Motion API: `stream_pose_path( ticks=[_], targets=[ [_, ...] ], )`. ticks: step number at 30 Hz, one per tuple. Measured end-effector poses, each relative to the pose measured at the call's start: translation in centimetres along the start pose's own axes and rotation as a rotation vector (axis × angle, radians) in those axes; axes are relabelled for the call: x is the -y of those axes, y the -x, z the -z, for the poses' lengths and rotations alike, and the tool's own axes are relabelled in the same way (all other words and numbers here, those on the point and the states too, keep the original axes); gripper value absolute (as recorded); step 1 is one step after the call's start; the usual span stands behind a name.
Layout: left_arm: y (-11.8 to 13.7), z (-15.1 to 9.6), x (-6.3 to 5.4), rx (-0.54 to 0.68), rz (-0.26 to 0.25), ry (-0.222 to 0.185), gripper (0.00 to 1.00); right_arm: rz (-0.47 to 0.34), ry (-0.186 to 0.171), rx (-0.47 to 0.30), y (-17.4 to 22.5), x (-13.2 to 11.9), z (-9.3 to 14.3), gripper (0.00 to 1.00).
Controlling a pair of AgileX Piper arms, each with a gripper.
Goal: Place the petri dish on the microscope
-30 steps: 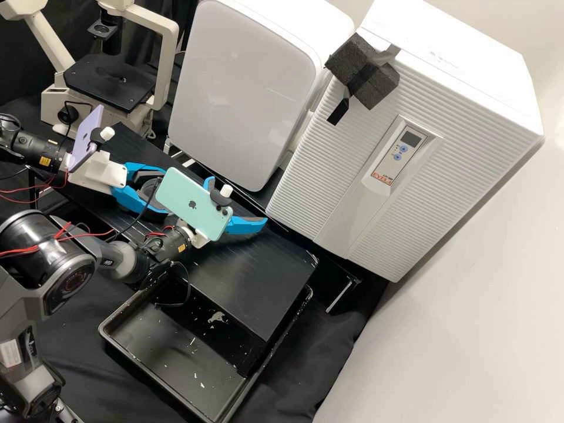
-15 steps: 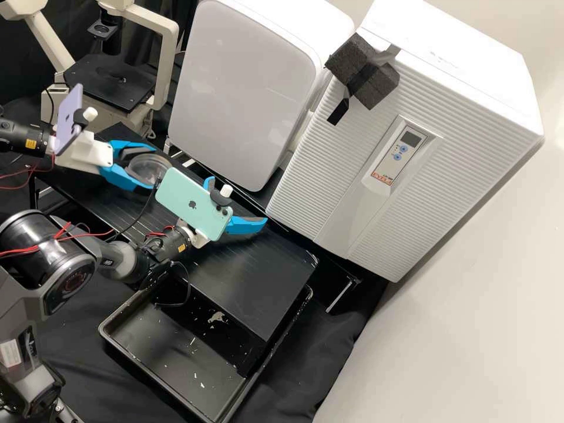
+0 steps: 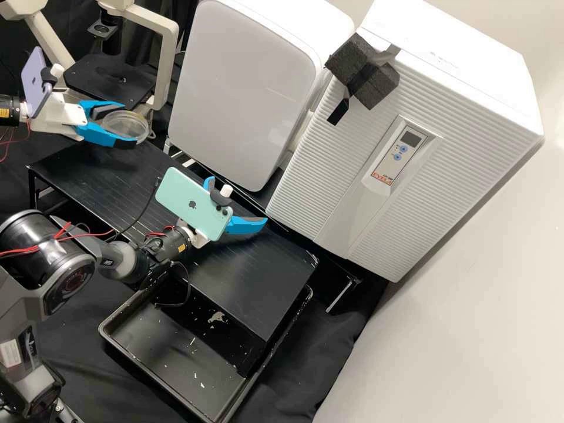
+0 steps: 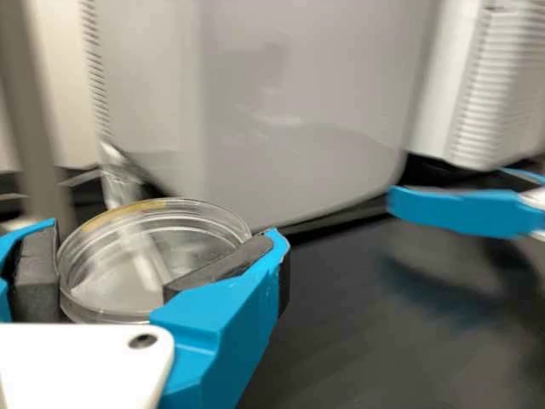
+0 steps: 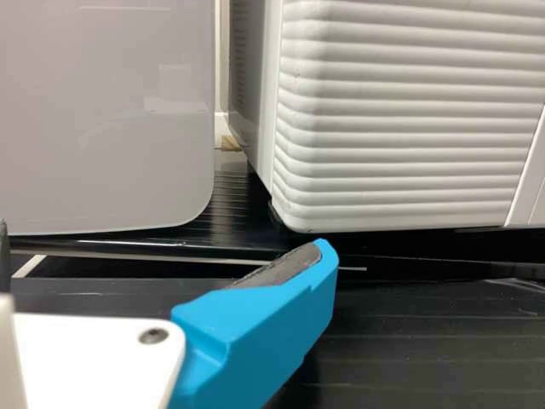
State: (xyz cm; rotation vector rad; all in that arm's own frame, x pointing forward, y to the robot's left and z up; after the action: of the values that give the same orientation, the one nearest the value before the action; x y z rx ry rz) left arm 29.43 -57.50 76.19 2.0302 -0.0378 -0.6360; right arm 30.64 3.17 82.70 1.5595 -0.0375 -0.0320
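In the high view, the left gripper (image 3: 129, 124) is at about 10 o'clock from the middle of the view, and its two blue fingers are partly open, just as wide as the clear round dish (image 3: 126, 126) that they hold between them. The microscope (image 3: 108, 79) stands at about 11 o'clock from the dish, near to it, and the dish is not on its flat plate. At 4 o'clock from the dish is the right gripper (image 3: 237, 201), with its fingers spread wide and nothing held. A pale purple phone (image 3: 36, 85) is fixed over the left gripper, and a mint green phone (image 3: 191, 202) over the right one. The black tray (image 3: 176, 352) lies at 7 o'clock from the middle, beside the black desk (image 3: 76, 170), and the large ribbed white box (image 3: 329, 176) is at 2 o'clock. In the left wrist view, dark pads (image 4: 221, 271) touch the dish on opposite sides, and its rim has a yellowish-brown streak. In the right wrist view, the gripper's fingers stand well apart, and beyond them are the ribbed box and the smooth-fronted white box (image 5: 102, 111).
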Motion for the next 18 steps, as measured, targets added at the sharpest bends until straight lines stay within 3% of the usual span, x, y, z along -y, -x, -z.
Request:
stream_pose_path(
  ticks=[8,18],
  targets=[
    [0.9,4.9,-1.2,-0.156,-0.044,0.021,0.00,0.000,0.000,0.000,0.0,0.0,0.0,1.00],
    [-0.4,8.3,-2.4,-0.262,-0.088,0.054,0.00,0.000,0.000,0.000,0.0,0.0,0.0,1.00]
  ],
)
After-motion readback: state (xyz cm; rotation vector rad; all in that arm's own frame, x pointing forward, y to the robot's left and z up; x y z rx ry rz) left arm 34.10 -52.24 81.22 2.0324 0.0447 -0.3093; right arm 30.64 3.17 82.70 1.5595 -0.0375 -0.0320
